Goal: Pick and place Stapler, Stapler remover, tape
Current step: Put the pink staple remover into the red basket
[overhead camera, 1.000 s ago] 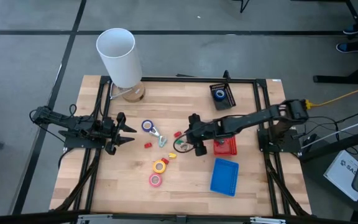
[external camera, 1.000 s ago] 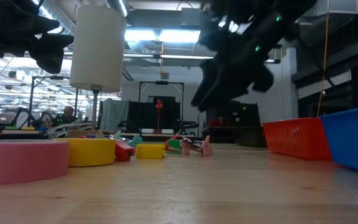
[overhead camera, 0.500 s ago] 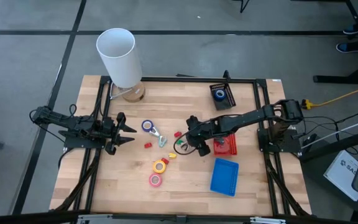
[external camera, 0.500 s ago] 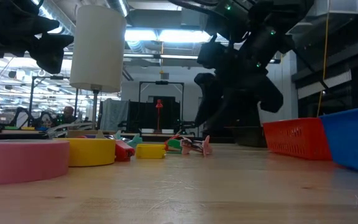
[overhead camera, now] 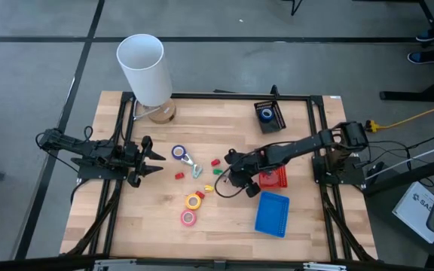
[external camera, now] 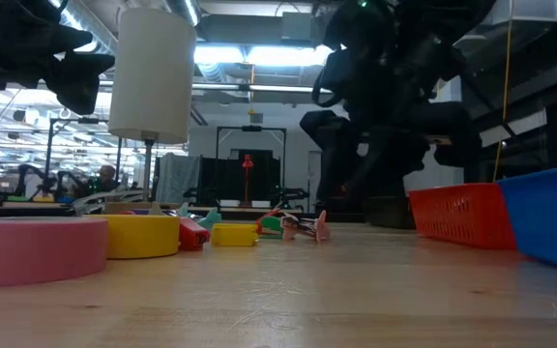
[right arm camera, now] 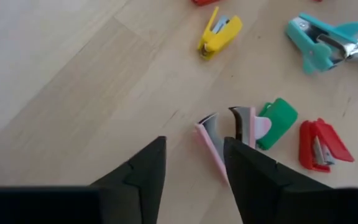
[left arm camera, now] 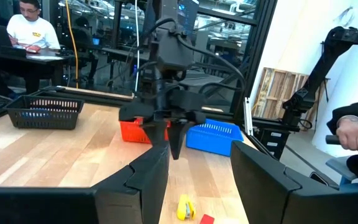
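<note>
Two arms are working over the wooden table (overhead camera: 292, 143): from above, the right gripper (overhead camera: 234, 181) is hanging beside the red basket (overhead camera: 273, 178), near the yellow tape roll (overhead camera: 194, 201) and pink tape roll (overhead camera: 189, 218); the left gripper (overhead camera: 157, 161) is waiting, fingers spread. From the right wrist, spread fingers (right arm camera: 143, 169) are straddling a pink staple remover (right arm camera: 225, 140), claws parted, beside a green stapler (right arm camera: 276, 121).

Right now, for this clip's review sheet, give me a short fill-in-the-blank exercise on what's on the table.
1. The blue bin lies next to the ___ basket.
2. The black basket holds a ___ roll of tape.
3. The right gripper hovers over a ___ staple remover.
4. The left gripper is ___.

Missing words: red; blue; pink; open
</note>
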{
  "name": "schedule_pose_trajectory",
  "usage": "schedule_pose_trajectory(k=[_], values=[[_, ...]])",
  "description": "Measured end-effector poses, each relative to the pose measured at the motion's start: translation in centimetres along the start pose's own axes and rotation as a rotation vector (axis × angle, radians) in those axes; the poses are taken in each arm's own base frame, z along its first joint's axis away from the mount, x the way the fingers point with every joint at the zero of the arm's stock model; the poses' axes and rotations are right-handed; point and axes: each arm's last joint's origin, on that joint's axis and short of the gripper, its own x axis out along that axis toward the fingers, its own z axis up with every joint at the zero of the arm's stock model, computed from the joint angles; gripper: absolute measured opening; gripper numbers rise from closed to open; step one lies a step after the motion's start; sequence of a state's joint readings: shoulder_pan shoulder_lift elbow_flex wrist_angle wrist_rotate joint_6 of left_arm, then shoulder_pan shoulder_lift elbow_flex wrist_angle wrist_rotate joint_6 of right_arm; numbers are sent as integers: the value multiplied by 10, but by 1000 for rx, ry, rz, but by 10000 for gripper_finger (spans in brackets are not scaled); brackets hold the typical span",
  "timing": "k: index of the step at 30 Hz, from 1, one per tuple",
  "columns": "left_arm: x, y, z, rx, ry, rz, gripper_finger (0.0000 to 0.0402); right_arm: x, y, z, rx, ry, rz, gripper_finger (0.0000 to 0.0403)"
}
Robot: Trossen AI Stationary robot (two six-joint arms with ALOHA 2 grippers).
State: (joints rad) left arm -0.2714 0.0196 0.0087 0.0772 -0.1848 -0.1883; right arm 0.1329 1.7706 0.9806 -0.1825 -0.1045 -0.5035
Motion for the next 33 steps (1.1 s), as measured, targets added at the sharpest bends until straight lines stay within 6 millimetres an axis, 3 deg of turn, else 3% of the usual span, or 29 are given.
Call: schedule_pose_trajectory(k=[28, 33], values=[[0, 0, 0, 0, -1, 0, 169, 23, 4, -2, -17, 24, -63, 146], [0, 0, 0, 0, 0, 0, 169, 23, 4, -2, -17, 25, -62, 127]])
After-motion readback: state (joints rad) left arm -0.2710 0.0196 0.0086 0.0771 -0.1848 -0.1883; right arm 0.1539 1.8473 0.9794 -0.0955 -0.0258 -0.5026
